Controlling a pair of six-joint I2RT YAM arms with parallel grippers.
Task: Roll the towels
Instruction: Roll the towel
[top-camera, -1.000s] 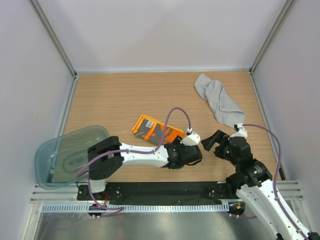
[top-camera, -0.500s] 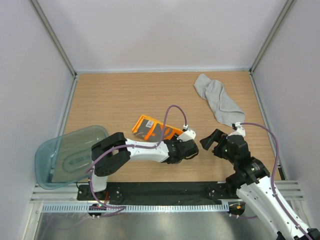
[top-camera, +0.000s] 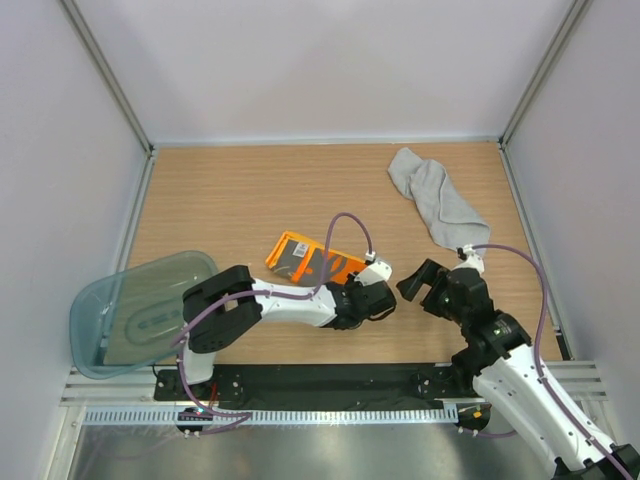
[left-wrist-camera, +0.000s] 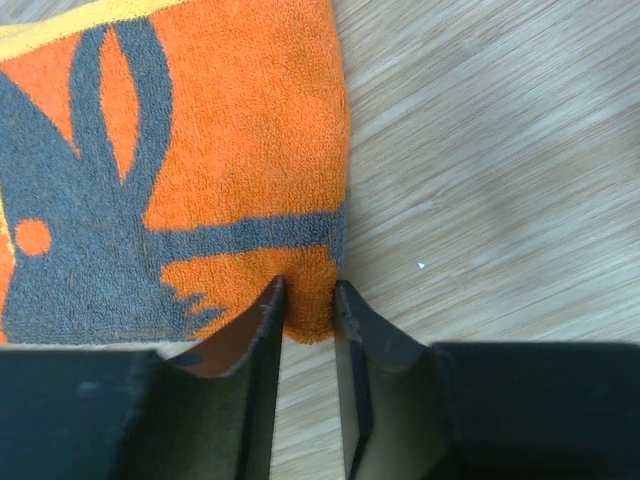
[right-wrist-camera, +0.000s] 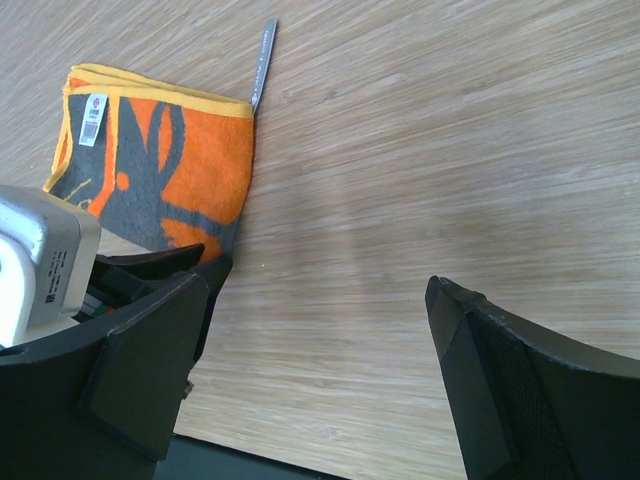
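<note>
Corner of orange towel pinched in left hand, cloth flat on desk near front middle. Right hand spread wide just beside, holding nothing. Grey towel crumpled far right.

orange towel: orange, grey motif, yellow edge | grey towel: light grey

- The top camera is looking down from behind the arms over the whole table.
- The left wrist camera is facing the orange towel from very close.
- The right wrist camera is viewing that same towel from farther back.
</note>
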